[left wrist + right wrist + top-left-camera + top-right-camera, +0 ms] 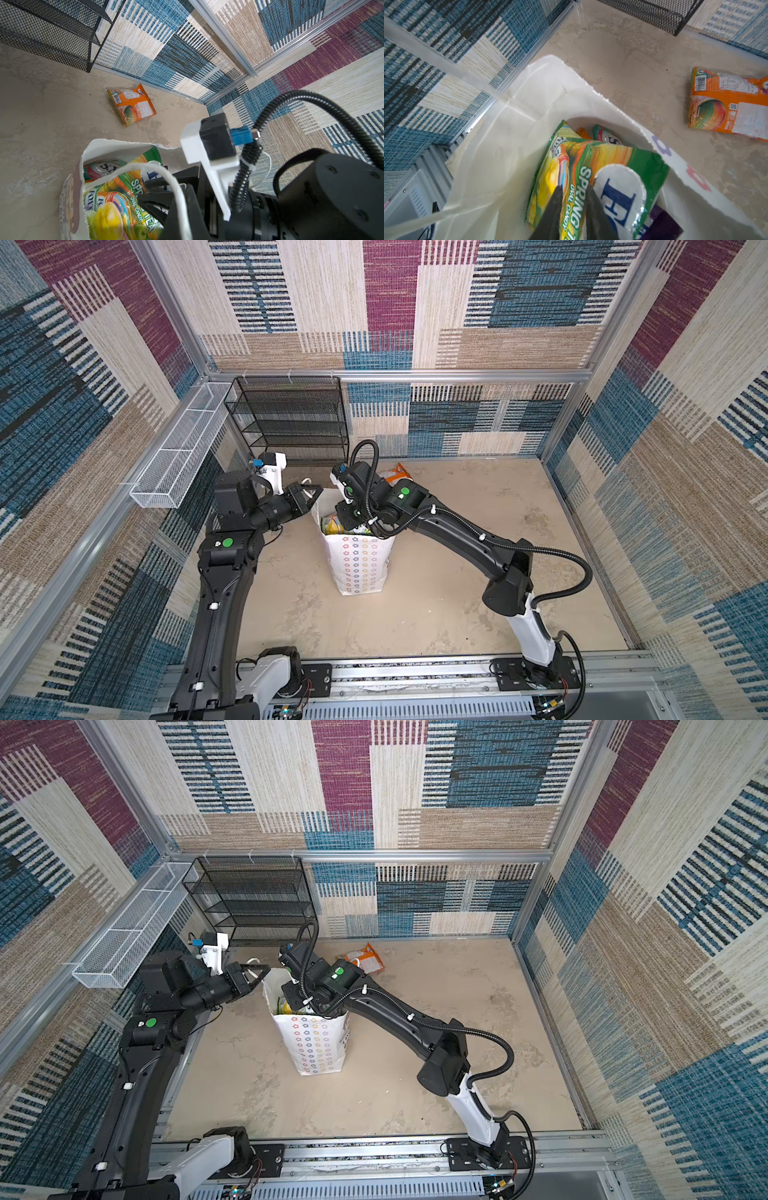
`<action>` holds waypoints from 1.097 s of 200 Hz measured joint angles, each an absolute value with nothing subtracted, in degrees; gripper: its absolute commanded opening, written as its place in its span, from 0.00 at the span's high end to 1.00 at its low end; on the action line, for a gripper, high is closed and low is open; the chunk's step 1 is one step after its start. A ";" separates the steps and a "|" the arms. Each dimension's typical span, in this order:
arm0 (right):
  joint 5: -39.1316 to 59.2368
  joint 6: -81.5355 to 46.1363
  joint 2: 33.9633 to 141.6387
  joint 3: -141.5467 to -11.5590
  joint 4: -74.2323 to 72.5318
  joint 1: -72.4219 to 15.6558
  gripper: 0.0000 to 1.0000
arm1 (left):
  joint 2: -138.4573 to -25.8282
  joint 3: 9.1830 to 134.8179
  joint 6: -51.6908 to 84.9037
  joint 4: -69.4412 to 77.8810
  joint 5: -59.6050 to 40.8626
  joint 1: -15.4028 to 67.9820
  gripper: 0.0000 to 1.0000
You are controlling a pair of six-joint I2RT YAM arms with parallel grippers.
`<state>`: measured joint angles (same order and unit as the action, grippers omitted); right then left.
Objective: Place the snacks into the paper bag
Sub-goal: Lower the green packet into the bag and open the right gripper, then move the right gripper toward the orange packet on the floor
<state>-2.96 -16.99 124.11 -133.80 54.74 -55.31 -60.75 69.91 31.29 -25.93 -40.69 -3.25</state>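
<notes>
Nearest: mounting rail [415, 674] along the near edge, both arms mounted on it. On the table [457, 572], the paper bag [357, 568] is stood upright, mouth open. The right gripper [574, 187] is lowered into that mouth; its fingers are parted by a narrow gap over a green packet [612, 153] stood on edge inside. Whether that packet is clamped cannot be told. More are seen beneath it: a teal packet [604, 135], a purple packet [662, 224]. The left gripper [316, 489] is fully closed, tips set against the bag's far left rim, beside a white cord handle [306, 481]; a pinch on the paper cannot be confirmed. Behind the bag, apart from it, an orange packet [368, 959] is laid flat on the table, barcode side up. A black mesh shelf [291, 418] is stood at the back wall; a white wire basket [178, 456] is hung on the left wall.
</notes>
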 measured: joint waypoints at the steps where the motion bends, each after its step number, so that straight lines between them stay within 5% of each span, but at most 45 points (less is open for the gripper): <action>1: -2.94 -17.10 124.11 -133.67 54.74 -55.18 0.74 | -60.75 69.91 31.29 -25.93 -40.69 -3.25 0.95; 70: -1.45 -19.53 123.98 -126.63 54.57 -53.12 0.64 | -60.75 69.76 31.31 -25.67 -40.69 -3.62 0.95; 88: 0.99 -19.62 122.89 -128.95 54.50 -53.36 0.58 | -60.77 69.76 31.31 -25.54 -40.69 -3.62 0.95; 130: 8.51 -17.89 114.89 -134.87 48.60 -54.19 0.23 | -61.08 69.73 31.31 -25.28 -40.69 -3.62 0.96; 179: 11.94 -16.67 110.17 -141.01 47.16 -51.46 0.14 | -61.12 69.73 31.31 -25.26 -40.69 -3.62 0.96; 219: 12.38 -19.03 98.41 -128.60 43.33 -43.13 0.06 | -61.06 69.73 31.31 -25.28 -40.66 -3.60 0.96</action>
